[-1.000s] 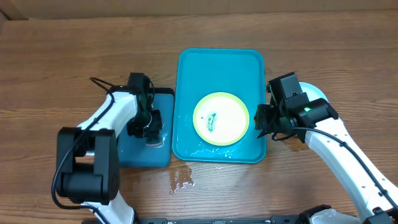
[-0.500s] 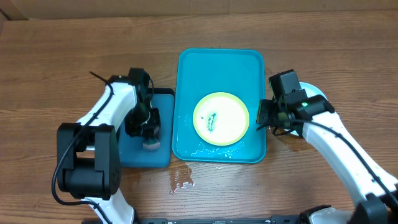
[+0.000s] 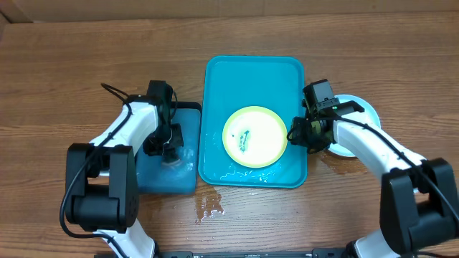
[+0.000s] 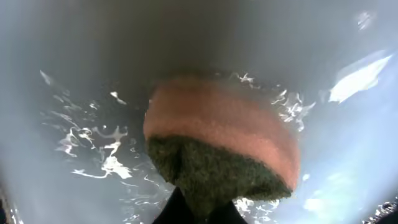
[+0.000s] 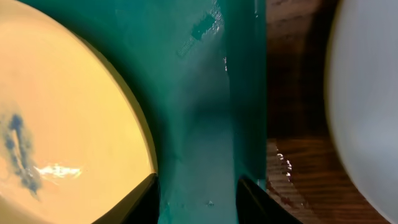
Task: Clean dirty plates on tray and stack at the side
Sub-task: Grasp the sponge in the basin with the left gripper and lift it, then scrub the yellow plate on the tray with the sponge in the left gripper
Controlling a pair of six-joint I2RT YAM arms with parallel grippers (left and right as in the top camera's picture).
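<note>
Left hand (image 3: pixel 170 152) left of frame centre, clamped on a pink-and-green sponge (image 4: pixel 221 143) over the wet darker teal tray (image 3: pixel 161 179). Right hand (image 5: pixel 198 199) has its fingers (image 5: pixel 142 198) apart, nothing between them, low over the turquoise tray (image 3: pixel 251 75), inside its right rim. Yellow-green plate (image 3: pixel 262 132) with a blue smudge (image 3: pixel 244 140) lies in that tray, frame centre. Pale plate (image 3: pixel 362 109) sits on the tabletop (image 3: pixel 72 72) just right of the tray.

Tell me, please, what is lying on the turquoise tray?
One yellow-green plate with a blue smudge, and water by the near rim. The right tool covers part of the tray at right; beneath the plate is unseen.
</note>
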